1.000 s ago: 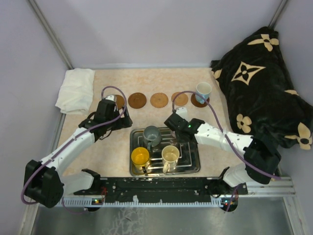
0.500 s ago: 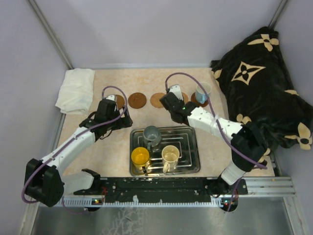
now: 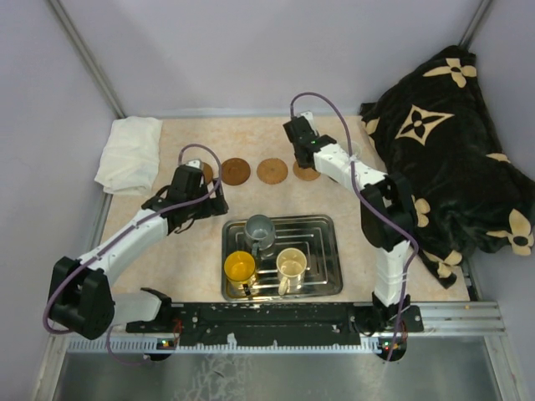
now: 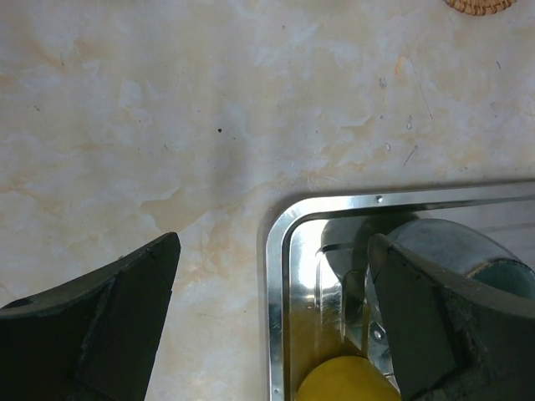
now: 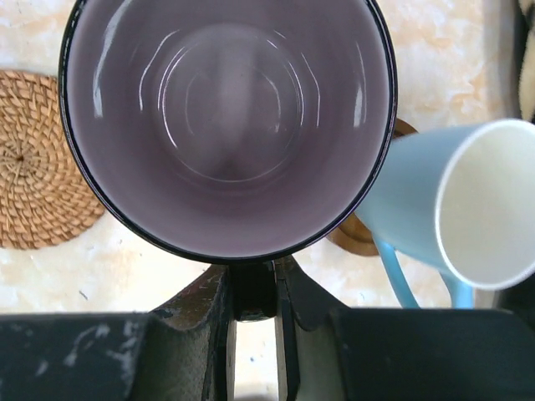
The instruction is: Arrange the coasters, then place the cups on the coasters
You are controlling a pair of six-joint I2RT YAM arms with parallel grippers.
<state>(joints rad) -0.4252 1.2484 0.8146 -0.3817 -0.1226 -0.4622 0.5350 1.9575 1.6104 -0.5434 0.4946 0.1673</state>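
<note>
purple cup (image 5: 226,125) swung up from tray (image 3: 322,251) to coasters (image 3: 272,170), upper centre, handle pinched in right gripper (image 5: 253,292), beside light blue cup (image 5: 468,209). left gripper (image 4: 267,317) gaping, empty. second placement probably close.

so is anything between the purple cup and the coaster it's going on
Nothing visible lies on the free coaster. The purple cup, in the right gripper, hangs close beside the light blue cup, so that side is tight.
</note>
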